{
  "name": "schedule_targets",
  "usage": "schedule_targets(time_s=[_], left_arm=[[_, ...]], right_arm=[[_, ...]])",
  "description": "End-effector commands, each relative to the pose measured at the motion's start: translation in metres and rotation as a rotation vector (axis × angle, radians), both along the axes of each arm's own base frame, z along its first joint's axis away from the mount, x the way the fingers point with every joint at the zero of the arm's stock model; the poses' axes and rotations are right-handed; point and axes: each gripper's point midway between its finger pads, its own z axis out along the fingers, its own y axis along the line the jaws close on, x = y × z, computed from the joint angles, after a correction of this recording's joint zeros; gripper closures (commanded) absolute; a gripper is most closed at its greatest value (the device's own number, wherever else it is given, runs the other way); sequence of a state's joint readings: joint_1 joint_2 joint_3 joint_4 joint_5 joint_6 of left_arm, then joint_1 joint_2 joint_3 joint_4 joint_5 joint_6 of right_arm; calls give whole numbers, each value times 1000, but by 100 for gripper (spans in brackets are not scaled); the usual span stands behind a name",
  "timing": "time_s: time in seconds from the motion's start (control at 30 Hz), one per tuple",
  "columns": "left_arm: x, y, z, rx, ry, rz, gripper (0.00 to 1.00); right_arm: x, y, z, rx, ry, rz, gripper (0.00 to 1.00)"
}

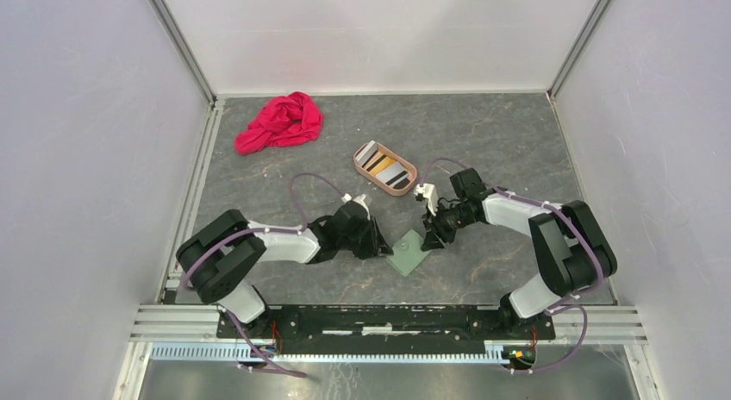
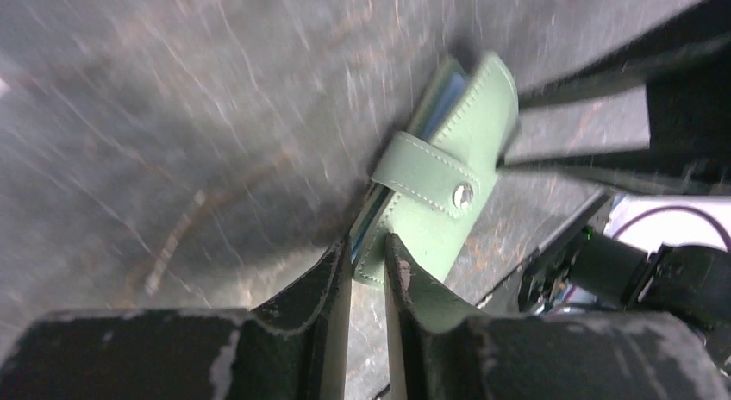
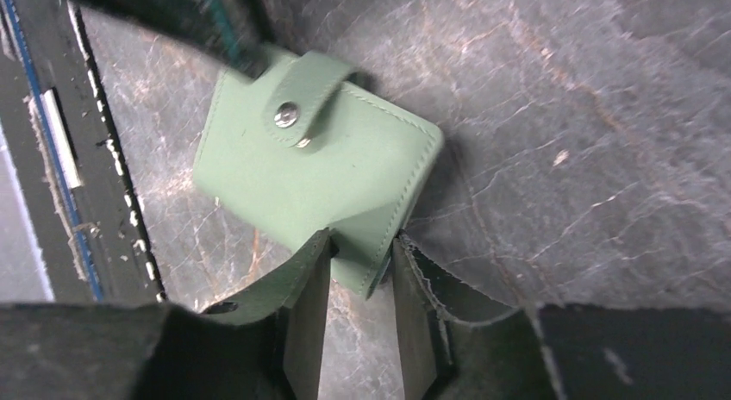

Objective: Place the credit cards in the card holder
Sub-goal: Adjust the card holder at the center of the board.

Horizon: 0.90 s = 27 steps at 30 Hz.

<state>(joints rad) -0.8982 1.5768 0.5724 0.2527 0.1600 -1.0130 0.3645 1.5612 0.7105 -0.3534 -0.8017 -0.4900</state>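
Between left gripper (image 1: 382, 244) and right gripper (image 1: 429, 237): card holder (image 1: 409, 252) pinched, unopened

Grippers at opposite corners, only the left closed down onto green leather. Judged the opening step: tab (image 3: 315, 90) unsnapped, credit cards (image 1: 382, 165) lying in the tray (image 1: 402, 190) beyond the right gripper. Next, probably: pin one side, regrip under the tab, peel upward to open the holder.

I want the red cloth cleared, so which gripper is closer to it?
Left. Left gripper grips the card holder's left edge, front-right of the red cloth; right gripper is letting go of the opposite edge, farther right.
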Motion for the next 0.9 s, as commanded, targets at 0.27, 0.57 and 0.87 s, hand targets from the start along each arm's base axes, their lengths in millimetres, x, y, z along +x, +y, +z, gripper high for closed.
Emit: schedule_targets(time_s=[0.27,0.57,0.87], left_arm=[[72,23,0,187,-162,-16,75],[81,58,108,113,-611,17,65],[66,117,141,-33,-781,293,0]], right_arm=[[60,-19,94,3,-452,164,48],[-3,19,85,315,-1052,785,2],[6,38,68,245,-1036,793,42]])
